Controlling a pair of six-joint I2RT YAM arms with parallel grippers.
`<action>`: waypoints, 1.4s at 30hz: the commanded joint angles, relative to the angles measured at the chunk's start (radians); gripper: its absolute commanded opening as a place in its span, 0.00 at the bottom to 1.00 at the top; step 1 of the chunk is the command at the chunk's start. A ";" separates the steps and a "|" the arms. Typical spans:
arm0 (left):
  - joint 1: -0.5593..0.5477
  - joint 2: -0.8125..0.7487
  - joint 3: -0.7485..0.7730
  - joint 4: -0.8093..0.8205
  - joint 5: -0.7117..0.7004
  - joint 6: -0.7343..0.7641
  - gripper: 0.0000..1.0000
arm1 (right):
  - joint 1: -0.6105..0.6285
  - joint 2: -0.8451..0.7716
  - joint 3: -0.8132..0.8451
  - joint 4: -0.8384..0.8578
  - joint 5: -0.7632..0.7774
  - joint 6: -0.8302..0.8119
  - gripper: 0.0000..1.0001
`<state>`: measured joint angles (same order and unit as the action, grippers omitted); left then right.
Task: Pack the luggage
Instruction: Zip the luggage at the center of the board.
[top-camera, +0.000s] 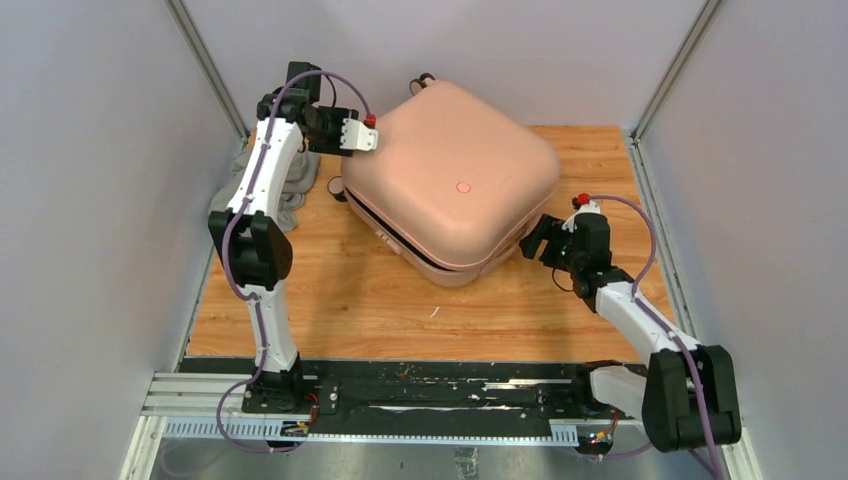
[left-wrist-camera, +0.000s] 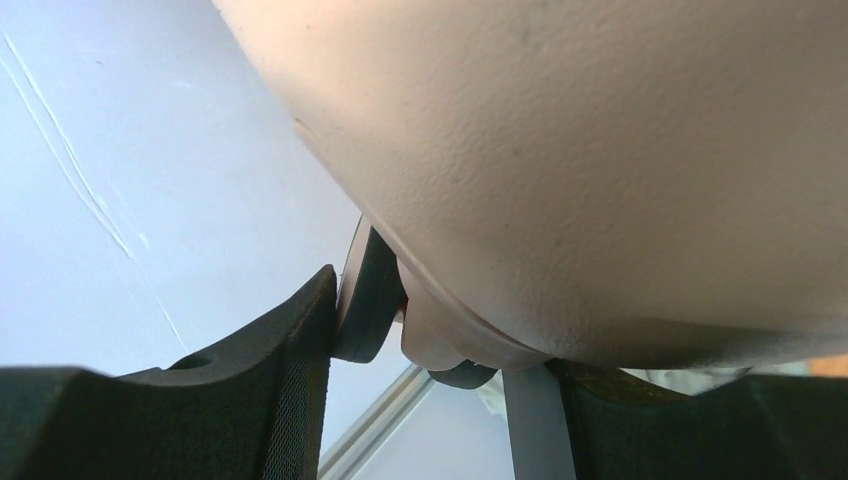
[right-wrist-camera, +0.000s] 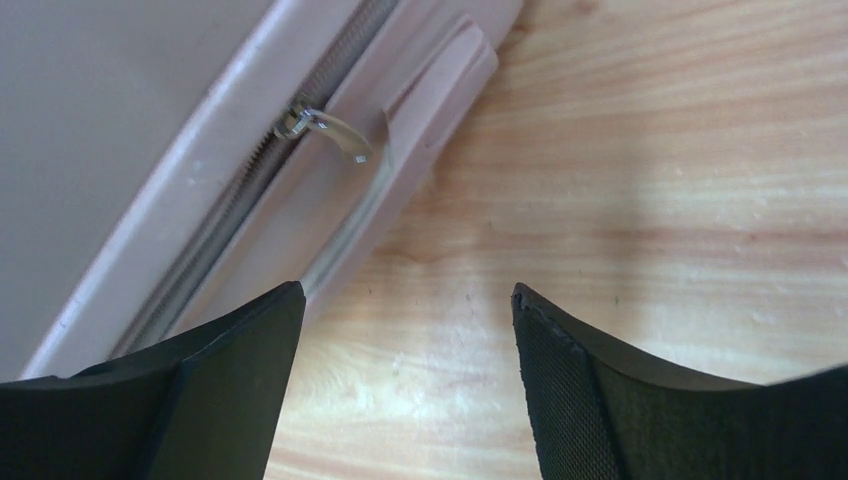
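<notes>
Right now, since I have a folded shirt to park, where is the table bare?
The table is barest in the near strip between the luggage and the arms' base rail. The back-right corner, behind the right claw, is also free. Crowded: back-left, where grey cloth and the left claw meet the luggage.

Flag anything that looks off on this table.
The luggage sits skewed on the table and is not fully shut: a dark gap runs along its near-left edge. A grey cloth lies bunched outside it at the far left, so it is not packed.
</notes>
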<state>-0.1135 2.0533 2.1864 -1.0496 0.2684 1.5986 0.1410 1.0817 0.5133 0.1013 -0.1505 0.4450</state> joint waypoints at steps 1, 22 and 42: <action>0.008 -0.035 -0.017 0.168 0.100 -0.262 0.00 | -0.022 0.074 0.054 0.210 -0.065 -0.039 0.77; -0.005 -0.109 -0.158 0.179 0.125 -0.150 0.00 | -0.392 0.583 0.164 0.877 -0.899 0.289 0.65; -0.006 -0.115 -0.179 0.178 0.084 -0.098 0.00 | -0.416 0.930 0.302 1.368 -1.060 0.677 0.58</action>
<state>-0.1127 2.0010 1.9987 -0.9394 0.3202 1.5562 -0.2760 1.9720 0.8062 1.3418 -1.1740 1.0538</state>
